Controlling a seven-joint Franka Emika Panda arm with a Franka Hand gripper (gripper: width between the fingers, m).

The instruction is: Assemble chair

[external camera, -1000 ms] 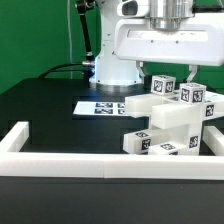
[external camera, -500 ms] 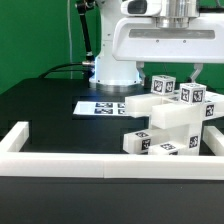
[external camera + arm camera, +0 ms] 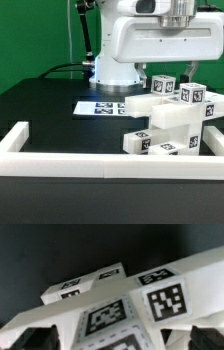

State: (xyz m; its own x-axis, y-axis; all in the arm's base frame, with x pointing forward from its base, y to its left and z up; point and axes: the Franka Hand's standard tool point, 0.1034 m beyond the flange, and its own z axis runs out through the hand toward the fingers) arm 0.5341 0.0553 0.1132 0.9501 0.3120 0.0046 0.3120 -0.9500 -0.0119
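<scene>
- Chair (image 3: 172, 122) pieces sit stacked at the exterior view's right, tags showing.
- My gripper (image 3: 112, 336) hangs over them, fingers (image 3: 40, 338) spread wide, holding nothing.
- Marker board (image 3: 100, 106) lies behind.

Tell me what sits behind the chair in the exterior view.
Behind the chair lies the marker board, its near end covered by the blocks. Beyond stands the arm's white base. The table behind the chair's right side is hidden.

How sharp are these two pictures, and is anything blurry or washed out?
Exterior view: evenly lit and fairly sharp; the white chair pieces and border rail look bright against the black table, but the tags stay readable. Wrist view: close and soft, the chair's tags blurred at the edges, the dark fingers out of focus, the background dim.
</scene>
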